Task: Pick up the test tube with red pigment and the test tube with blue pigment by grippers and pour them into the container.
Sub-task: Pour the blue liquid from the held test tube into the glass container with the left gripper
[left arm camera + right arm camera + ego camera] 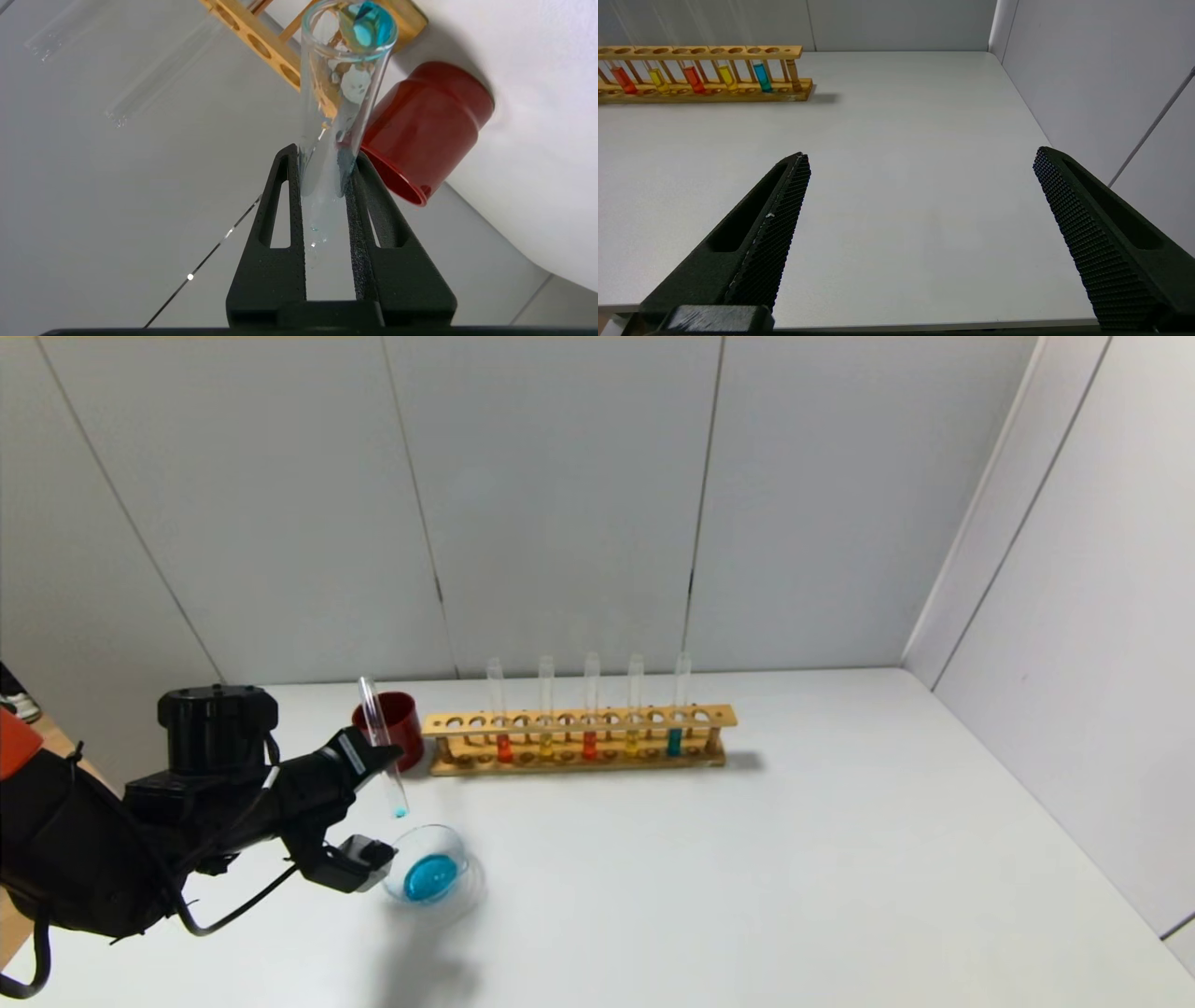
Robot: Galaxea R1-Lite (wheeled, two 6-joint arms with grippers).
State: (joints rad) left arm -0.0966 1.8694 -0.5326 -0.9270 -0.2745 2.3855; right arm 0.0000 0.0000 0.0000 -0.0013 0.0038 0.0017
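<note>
My left gripper [377,758] is shut on a clear test tube [397,798], held mouth down just above and behind the container [470,861]. Only a trace of blue is left at the tube's open mouth. In the left wrist view the black fingers [292,186] clamp the tube [343,70] on both sides. The container, a low clear glass dish, holds a pool of blue liquid. Two tubes with red pigment [504,747] [589,744] and one with blue pigment [674,740] stand in the wooden rack [579,719]. My right gripper [922,156] is open and empty over bare table, out of the head view.
A dark red cup [401,719] stands at the rack's left end, right behind the held tube; it also shows in the left wrist view [425,126]. Two yellow-liquid tubes [546,745] [632,742] stand in the rack. Grey walls close the back and right.
</note>
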